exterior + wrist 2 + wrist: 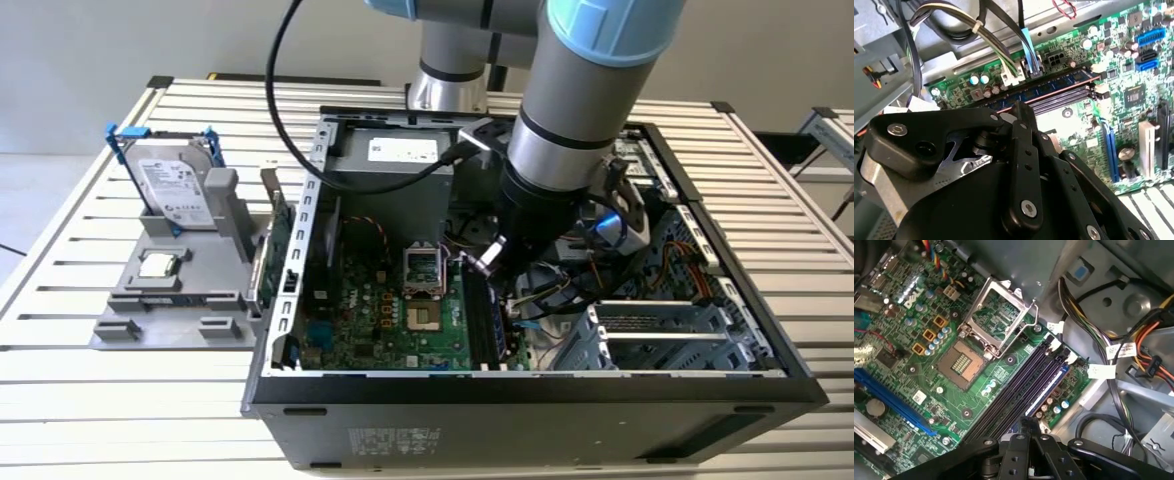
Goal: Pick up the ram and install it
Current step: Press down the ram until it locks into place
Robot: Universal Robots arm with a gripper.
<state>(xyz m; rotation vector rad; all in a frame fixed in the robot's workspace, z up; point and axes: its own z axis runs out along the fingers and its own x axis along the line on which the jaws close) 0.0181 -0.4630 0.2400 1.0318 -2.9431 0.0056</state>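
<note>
- One robot arm (567,150) reaches down into an open computer case (534,385) standing on a slatted metal bench (80,400), close to the bench's front edge in the exterior view.
- Its gripper (1029,422) sits low over the memory slots (1014,390), which run along one edge of the green motherboard (954,405).
- The ram (1059,86), a dark bluish stick, stands on edge in the slot nearest that edge of the board, lying level along the slot's length in the second wrist view.
- Jaws are drawn together into one narrow black tip that meets the ram's upper edge partway along the stick; whether they pinch the stick or merely rest on it cannot be told.
- Beside the slots, the processor socket (966,362) lies bare with its metal retaining frame (999,315) swung up.
- Bundled cables (1114,350) and white-tagged leads run along the case floor on the far side of the slots from the socket.
- Toward the bench's edge at the exterior view's left, a grey holder (174,310) sits beside the case, carrying a silver hard drive (174,185) upright in a blue bracket and a small square processor chip (160,265) lying flat in front of it.
</note>
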